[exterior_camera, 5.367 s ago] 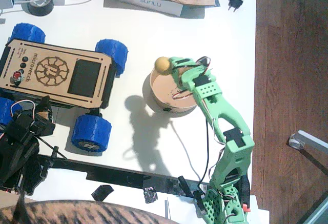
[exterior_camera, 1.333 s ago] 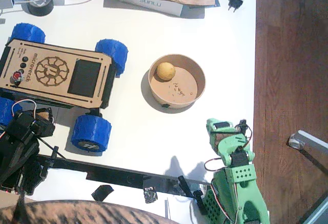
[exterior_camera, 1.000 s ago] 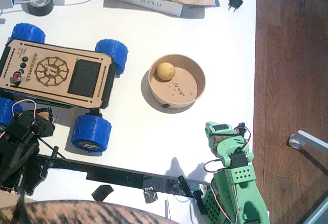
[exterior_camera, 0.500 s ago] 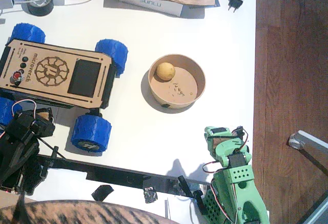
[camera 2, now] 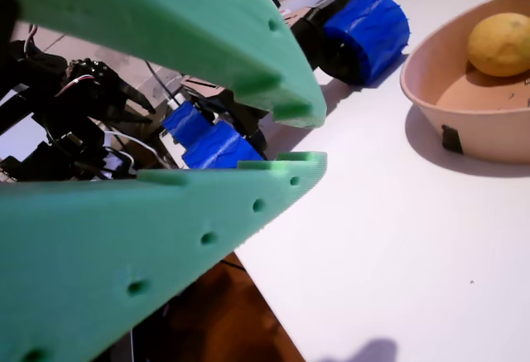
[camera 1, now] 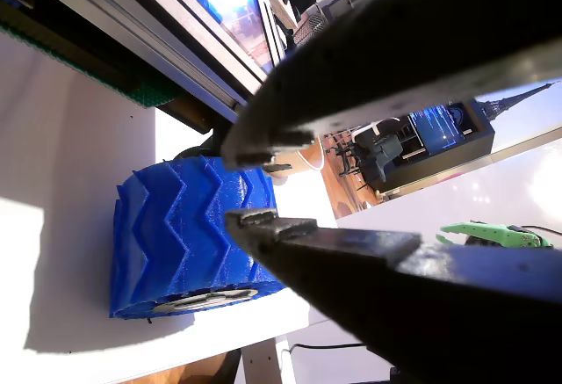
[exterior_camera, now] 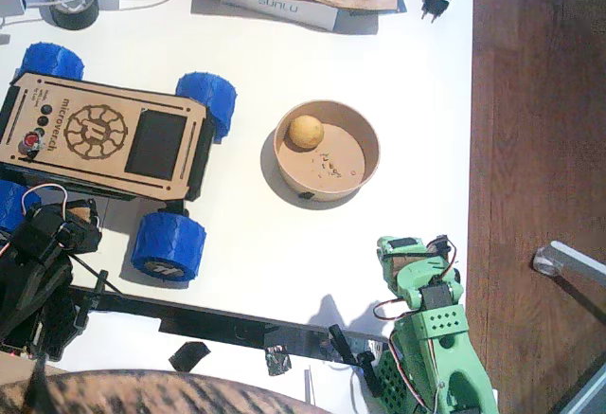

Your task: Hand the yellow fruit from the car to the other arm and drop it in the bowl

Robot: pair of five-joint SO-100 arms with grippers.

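Right gripper: green jaws parted by narrow gap in a wrist view, nothing held. Drawn back slightly toward own base over last second, further from bowl. Fruit seen lying inside bowl, ahead of gripper, at far-left rim; task judged done, retreat under way. Left gripper: black jaws slightly apart, empty, unmoved, blue wheel just beyond tips. Car parked ahead of it. White table mostly bare; wood floor to right.
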